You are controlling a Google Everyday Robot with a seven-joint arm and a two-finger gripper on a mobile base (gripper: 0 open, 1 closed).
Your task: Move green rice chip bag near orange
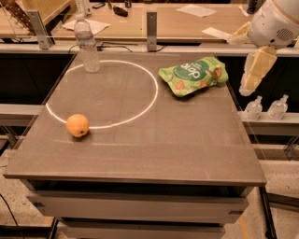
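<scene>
One crinkly bright green rice chip bag (194,75) lay at the grey table's (187,149) one o'clock; judged light, soft, slippery, best pinched at its crimped edge. Cream gripper (255,70) hung at its three o'clock, wide open.

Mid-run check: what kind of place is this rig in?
Likely a lab or office test area: a grey table marked with a white ring, wooden desks behind with loose papers. The gripper hangs past the table's far right corner, right of the green rice chip bag.
</scene>
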